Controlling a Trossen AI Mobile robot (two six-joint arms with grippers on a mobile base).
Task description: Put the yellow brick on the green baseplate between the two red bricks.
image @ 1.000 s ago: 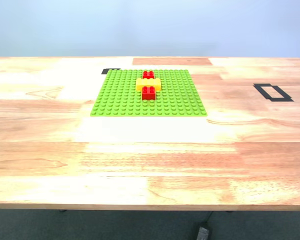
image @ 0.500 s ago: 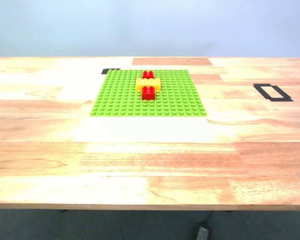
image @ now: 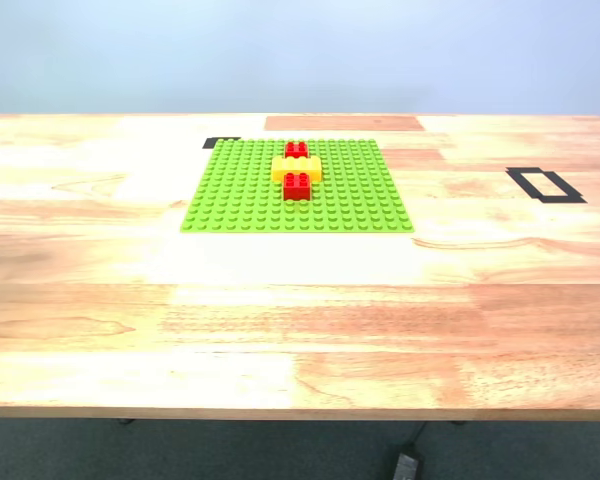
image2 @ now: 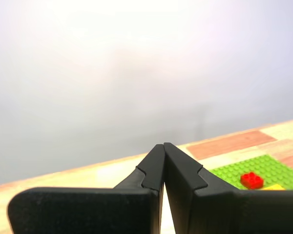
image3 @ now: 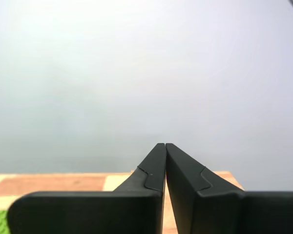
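**Yellow brick sitting between the red bricks**

Yellow brick (image: 297, 168) is lying on the green baseplate (image: 240, 195), touching the two red bricks (image: 297, 185) on either side. My first gripper (image2: 163, 146) and my second gripper (image3: 164, 145) are both pointing at the wall, jaws pressed together, holding nothing.

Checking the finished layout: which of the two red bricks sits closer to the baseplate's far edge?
The red brick behind the yellow brick, near the green baseplate's far edge. The other red brick sits in front of the yellow one.
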